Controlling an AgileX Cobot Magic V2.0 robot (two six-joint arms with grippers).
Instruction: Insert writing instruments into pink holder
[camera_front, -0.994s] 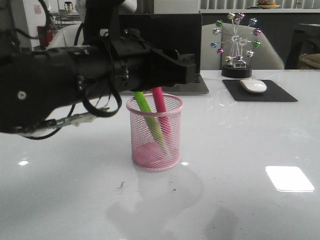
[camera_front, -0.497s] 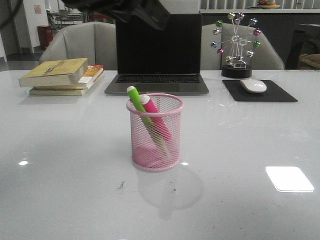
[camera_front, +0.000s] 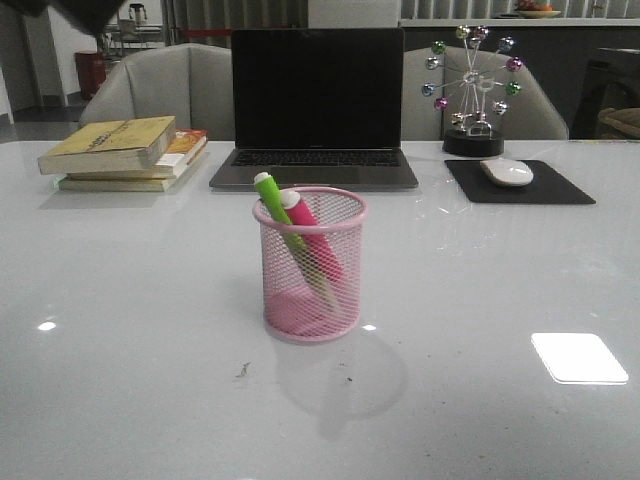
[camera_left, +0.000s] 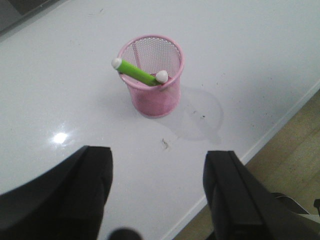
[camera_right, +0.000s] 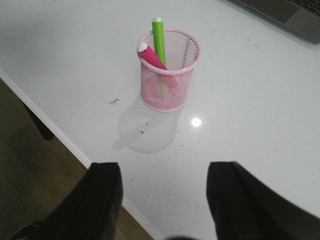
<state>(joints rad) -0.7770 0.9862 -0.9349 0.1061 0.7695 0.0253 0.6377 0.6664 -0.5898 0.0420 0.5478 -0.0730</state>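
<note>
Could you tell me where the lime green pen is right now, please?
In the front view, the lime green pen stands tilted inside the pink holder at mid-table, its white end leaning left over the rim beside the magenta pen, before the laptop.

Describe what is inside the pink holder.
The pink holder contains a lime green pen and a magenta pink pen, both leaning, white ends above the rim. Their lower tips blur behind the mesh.
</note>
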